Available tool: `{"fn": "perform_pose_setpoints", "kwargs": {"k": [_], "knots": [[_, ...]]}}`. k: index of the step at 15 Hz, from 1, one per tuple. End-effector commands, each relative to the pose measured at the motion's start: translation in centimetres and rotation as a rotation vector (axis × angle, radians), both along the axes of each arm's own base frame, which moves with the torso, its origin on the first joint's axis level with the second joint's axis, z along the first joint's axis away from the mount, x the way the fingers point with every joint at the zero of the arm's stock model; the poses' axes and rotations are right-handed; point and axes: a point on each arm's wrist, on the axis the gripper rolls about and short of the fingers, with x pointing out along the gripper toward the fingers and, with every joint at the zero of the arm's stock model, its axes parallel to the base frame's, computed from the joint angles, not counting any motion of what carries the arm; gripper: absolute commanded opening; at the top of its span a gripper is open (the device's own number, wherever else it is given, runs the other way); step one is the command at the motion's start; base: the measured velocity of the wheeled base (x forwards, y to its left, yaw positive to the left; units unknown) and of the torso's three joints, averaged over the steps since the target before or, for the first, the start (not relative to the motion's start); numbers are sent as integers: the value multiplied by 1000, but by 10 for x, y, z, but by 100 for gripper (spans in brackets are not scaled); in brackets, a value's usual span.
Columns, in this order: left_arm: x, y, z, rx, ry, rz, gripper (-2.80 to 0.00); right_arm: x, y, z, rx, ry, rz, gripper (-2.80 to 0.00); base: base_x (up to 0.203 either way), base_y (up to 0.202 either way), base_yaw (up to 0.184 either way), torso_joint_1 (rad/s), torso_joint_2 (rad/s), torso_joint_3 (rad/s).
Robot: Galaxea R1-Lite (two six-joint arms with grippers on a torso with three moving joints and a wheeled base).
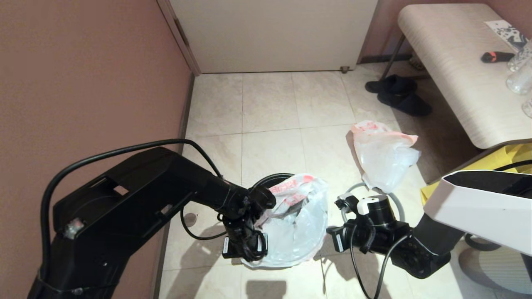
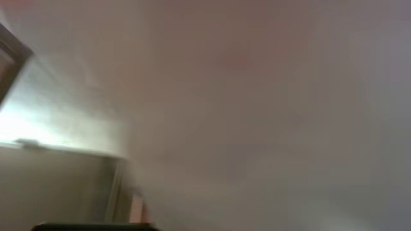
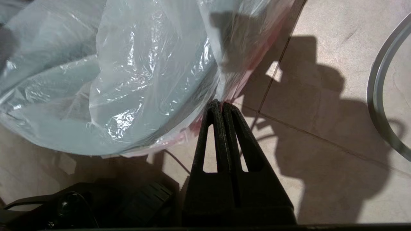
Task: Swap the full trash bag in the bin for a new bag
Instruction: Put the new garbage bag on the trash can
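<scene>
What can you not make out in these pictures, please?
Left wrist view: everything is blurred; neither bag nor bin shows.
Head view: the left end effector is masked by its own wrist and cables, so whether it grips the new bag is unclear.
Head view: the bin is mostly covered by that bag, which hides its inside.
Right wrist view: the grey hoop is cut off by the picture's edge.

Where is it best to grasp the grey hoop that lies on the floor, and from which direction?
Probably the bare arc of the grey hoop beside the right gripper, taken from above with one finger inside the ring and one outside. It lies flat on the tiles, thin; its far part in the head view is under the other bag.
</scene>
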Motion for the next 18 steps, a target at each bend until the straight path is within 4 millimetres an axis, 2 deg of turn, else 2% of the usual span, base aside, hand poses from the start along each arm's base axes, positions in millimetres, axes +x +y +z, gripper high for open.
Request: {"fn": "perform_pose_setpoints", "kwargs": {"k": [1,3,5,8,12,14,18], "knots": [[6,10,4,-5,-35,35,-280,2,-1,0,7,-6,-6,-280,0,0,0,0,0,0],[17,24,22,-58,-144,81,-280,3,-1,-1,9,-5,-11,-280,0,0,0,0,0,0],[22,29,31,-99,-216,103,-280,4,-1,-3,7,-3,-13,-280,0,0,0,0,0,0],[25,31,35,-132,-274,144,-280,8,-1,1,45,-10,-37,-280,0,0,0,0,0,0],[40,35,29,-147,-348,188,-280,11,0,4,80,-17,-56,-280,0,0,0,0,0,0],[49,44,29,-136,-397,249,-280,10,0,8,93,-18,-60,-280,0,0,0,0,0,0],[63,63,47,-122,-479,339,-280,6,0,15,99,-26,-51,-280,0,0,0,0,0,0]]}}
